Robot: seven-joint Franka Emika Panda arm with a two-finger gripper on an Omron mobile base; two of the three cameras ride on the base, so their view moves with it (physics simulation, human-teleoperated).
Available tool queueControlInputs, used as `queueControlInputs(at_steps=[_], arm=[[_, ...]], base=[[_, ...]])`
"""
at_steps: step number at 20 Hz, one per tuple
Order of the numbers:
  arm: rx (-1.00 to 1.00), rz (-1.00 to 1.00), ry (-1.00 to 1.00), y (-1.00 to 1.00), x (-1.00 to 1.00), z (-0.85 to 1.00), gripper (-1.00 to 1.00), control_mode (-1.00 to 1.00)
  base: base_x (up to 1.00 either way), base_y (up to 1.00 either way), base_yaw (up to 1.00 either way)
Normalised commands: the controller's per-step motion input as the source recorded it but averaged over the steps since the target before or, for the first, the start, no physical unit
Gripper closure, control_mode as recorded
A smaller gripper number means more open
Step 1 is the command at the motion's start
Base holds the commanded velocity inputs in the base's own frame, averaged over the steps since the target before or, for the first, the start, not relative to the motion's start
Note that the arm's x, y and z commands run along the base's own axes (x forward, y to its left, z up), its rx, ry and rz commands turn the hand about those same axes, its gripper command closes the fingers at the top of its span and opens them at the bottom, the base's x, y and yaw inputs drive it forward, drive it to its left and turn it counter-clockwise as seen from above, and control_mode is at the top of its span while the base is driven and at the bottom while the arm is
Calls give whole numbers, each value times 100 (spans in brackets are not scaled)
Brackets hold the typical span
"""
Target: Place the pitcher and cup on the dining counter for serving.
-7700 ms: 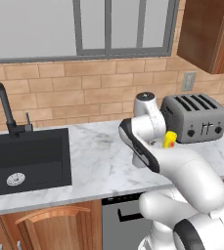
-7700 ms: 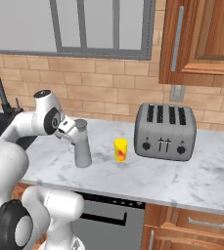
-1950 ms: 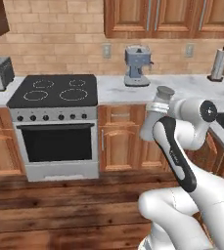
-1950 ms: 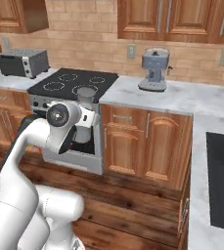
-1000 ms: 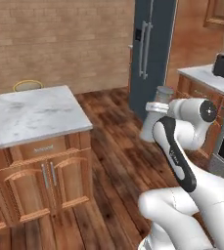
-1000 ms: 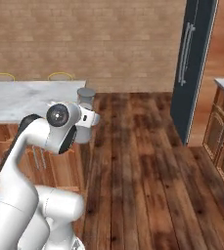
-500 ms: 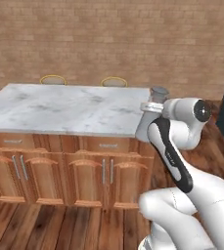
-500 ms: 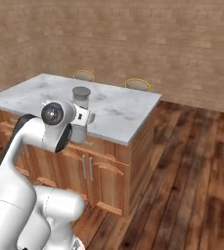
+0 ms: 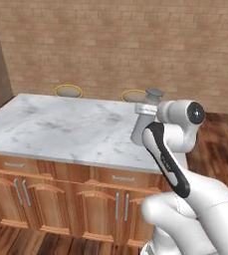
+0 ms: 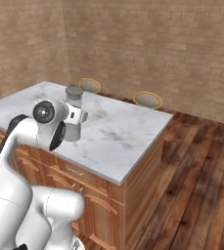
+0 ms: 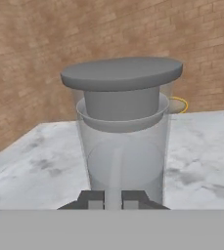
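Above the dining counter (image 9: 60,129), the bent arm's gripper (image 11: 112,199) clasps the pitcher (image 11: 123,141) upright (seemingly airborne).

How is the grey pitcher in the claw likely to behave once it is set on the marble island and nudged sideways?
The pitcher looks rigid, so it should probably slide rather than flex. Being tall with a wide cap, it may tip if pushed near the top. The dining counter looks smooth, so a low push would likely move it easily.
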Motion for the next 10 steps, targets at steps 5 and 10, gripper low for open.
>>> queueControlInputs(at_steps=[5,10], arm=[[-1,0,0,0,15,0,100,-100],[-3,15,1,-11,79,-10,100,-100]], base=[[60,0,0],[0,0,0]])
